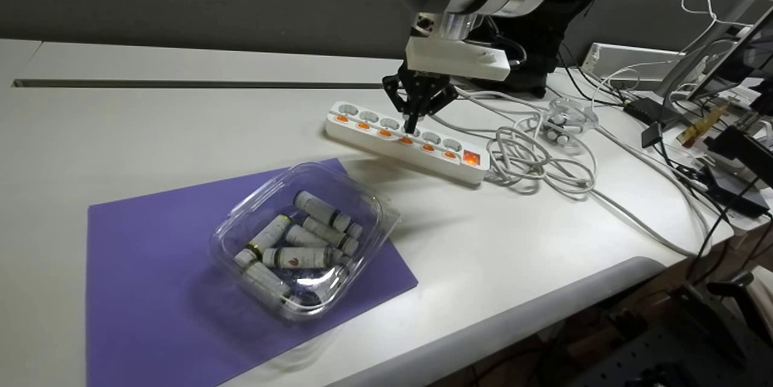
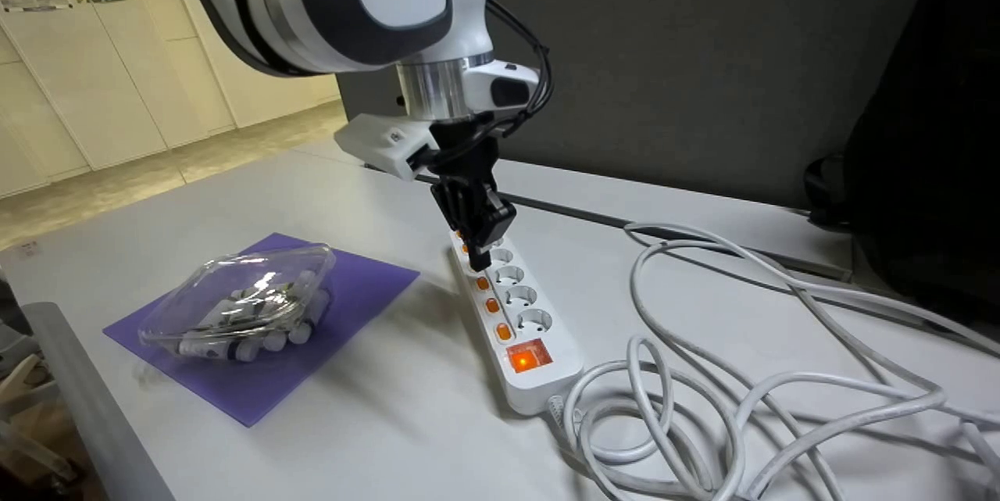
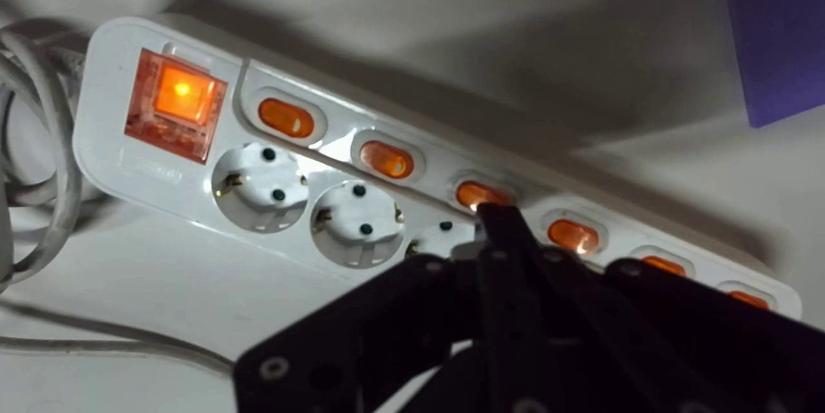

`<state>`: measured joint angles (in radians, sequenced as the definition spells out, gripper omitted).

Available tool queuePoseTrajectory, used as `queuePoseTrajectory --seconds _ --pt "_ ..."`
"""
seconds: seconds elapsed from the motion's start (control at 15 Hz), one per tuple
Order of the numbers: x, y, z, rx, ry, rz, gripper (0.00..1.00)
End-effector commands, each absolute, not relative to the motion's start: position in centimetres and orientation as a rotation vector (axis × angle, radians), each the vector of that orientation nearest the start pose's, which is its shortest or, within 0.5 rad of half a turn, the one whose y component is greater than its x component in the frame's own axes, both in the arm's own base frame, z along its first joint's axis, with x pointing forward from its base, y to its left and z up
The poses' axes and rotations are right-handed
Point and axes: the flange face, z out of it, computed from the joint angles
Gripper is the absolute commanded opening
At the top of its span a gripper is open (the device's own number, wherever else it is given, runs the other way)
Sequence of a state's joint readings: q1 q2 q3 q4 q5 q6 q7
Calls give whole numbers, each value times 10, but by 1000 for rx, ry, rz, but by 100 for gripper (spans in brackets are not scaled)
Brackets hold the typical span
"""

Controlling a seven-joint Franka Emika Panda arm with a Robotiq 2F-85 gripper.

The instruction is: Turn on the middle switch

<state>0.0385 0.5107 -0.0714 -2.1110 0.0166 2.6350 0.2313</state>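
White power strip (image 1: 398,150), right of the purple sheet (image 1: 145,278); my pincer (image 1: 410,128), pressed together, points down toward an orange switch (image 3: 480,193).

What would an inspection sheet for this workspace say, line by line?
Surface: white tabletop, purple sheet lying on it.
Job's things: white power strip with six small orange switches; large switch lit.
Clutter: clear plastic container of small tubes, on the purple sheet.
Gripper: jaws shut, close to the third small switch from the large switch; contact unclear.
Cables: pale cable looped beside the lit end.
Surroundings: dark grey panel along one tabletop edge.
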Motion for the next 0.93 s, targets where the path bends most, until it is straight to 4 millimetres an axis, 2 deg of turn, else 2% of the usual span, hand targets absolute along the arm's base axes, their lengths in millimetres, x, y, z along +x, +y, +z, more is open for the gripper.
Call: queuePoseTrajectory --seconds 0.0,0.4,0.87 --pt "584 -19 172 -3154 430 2 0" --pt "583 -28 171 -3157 461 13 0" --pt "583 -25 159 -3166 381 37 0"
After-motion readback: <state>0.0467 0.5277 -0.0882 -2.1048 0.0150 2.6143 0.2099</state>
